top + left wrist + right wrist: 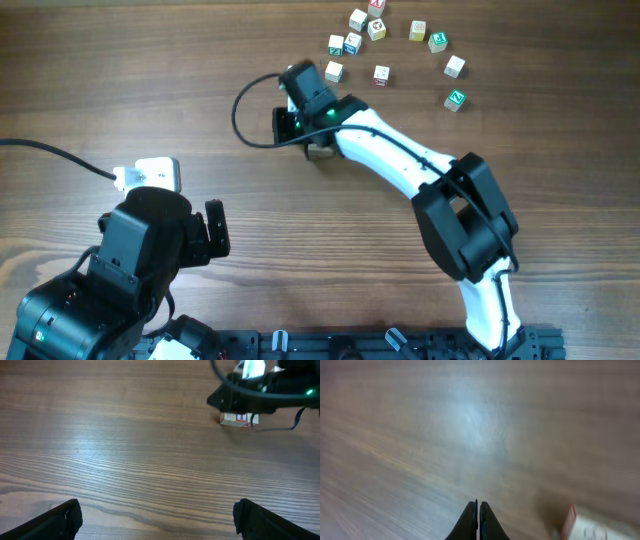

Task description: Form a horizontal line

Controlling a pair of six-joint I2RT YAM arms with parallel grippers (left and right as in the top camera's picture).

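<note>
A short row of pale wooden cubes point(239, 419) with red marks lies on the table just under my right gripper point(260, 395). I cannot tell how many cubes are in it. In the overhead view only one pale cube end point(320, 152) shows below the right wrist, and the rest is hidden. My right gripper point(478, 505) is shut and empty, low over the wood. A blurred red-edged cube point(585, 527) sits to its right. My left gripper point(157, 515) is open and empty near the table's front left point(215, 232), far from the cubes.
Several loose letter cubes point(380, 40) lie scattered at the back right, some green-marked point(455, 99). A black cable point(245, 110) loops left of the right gripper. Another cable point(60, 155) runs to a white unit point(150, 175) on the left arm.
</note>
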